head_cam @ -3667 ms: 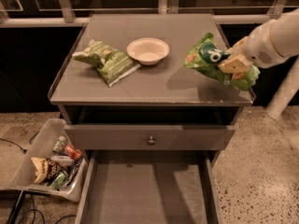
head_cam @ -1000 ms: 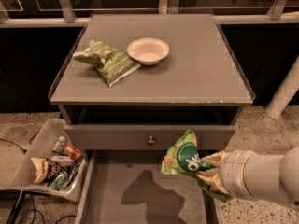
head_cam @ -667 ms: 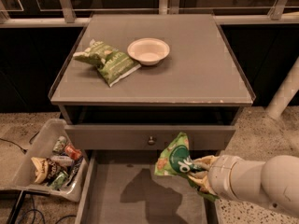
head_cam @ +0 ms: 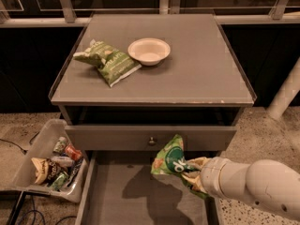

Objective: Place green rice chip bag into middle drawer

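Just above middle drawer (head_cam: 123, 204) — claw (head_cam: 191, 169) tight around green rice chip bag (head_cam: 169, 159).

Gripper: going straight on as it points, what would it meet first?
The gripper, holding the bag over the drawer, points toward image left; beyond the bag, probably the drawer's floor there, though height is unclear.

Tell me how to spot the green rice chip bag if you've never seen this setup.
Find the grey cabinet, then the open middle drawer at its base. Above that drawer, the gripper holds the green rice chip bag. It is bright green with a dark round logo, unlike the paler olive bag lying on the cabinet top.
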Robot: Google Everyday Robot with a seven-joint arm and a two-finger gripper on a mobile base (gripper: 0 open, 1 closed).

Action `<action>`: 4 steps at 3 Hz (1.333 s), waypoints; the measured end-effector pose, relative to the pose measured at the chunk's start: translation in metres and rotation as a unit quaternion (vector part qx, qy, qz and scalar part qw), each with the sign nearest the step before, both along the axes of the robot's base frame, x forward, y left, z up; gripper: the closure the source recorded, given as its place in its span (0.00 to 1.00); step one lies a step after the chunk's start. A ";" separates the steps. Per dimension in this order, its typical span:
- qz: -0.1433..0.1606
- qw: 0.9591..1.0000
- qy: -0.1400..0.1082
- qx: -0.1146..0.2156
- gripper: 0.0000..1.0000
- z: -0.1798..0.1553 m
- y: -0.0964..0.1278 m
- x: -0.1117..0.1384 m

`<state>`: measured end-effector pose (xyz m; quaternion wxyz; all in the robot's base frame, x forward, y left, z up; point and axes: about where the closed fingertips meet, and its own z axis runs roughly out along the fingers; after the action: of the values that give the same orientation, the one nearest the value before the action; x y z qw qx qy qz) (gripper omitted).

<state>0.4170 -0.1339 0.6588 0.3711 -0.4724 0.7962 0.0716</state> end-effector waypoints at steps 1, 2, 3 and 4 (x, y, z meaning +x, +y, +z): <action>-0.003 1.000 0.015 -0.008 1.00 -0.019 0.005 0.010; -0.003 0.999 0.031 -0.009 1.00 -0.061 0.015 0.033; 0.003 0.999 0.039 -0.005 1.00 -0.107 0.022 0.048; 0.017 0.999 0.038 0.007 1.00 -0.143 0.032 0.055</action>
<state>0.4715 -0.1017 0.5156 0.3425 -0.4802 0.8011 0.1020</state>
